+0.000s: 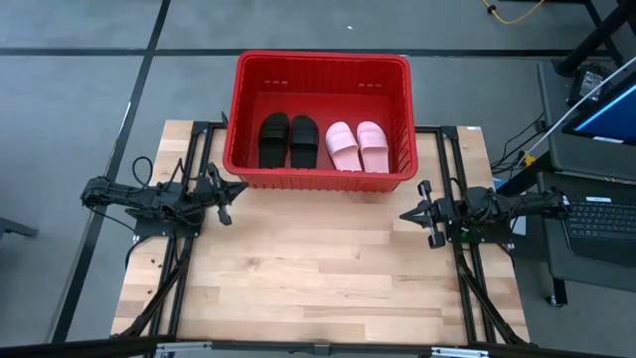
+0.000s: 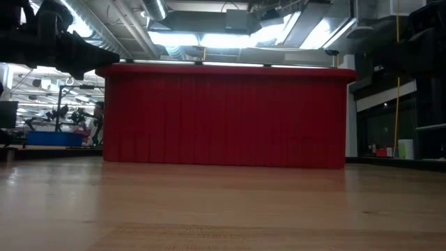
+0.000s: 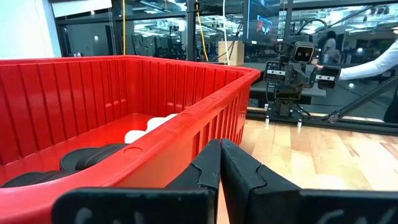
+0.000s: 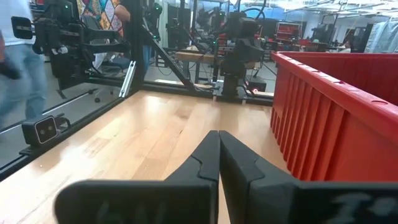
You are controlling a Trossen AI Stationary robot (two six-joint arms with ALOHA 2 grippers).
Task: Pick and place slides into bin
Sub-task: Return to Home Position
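Note:
The red bin point(image 1: 320, 70) stands at the table's far edge. Inside it, side by side on its floor, lie the black pair of slides point(image 1: 288, 140) and the pink pair point(image 1: 356, 146). The left wrist view shows the bin's near wall point(image 3: 155, 149), with black slides point(image 3: 87, 158) and pink slides point(image 3: 149, 124) behind it. My left gripper point(image 1: 238, 188) is shut and empty at the table's left edge, near the bin's near left corner. My right gripper point(image 1: 405, 213) is shut and empty at the right edge.
The bare wooden tabletop point(image 1: 318, 268) spreads in front of the bin. A person's sleeve point(image 3: 373, 62) shows beyond the table in the left wrist view, and people stand in the room point(image 4: 18, 56) in the right wrist view. A desk with a laptop point(image 1: 606, 214) stands right of the table.

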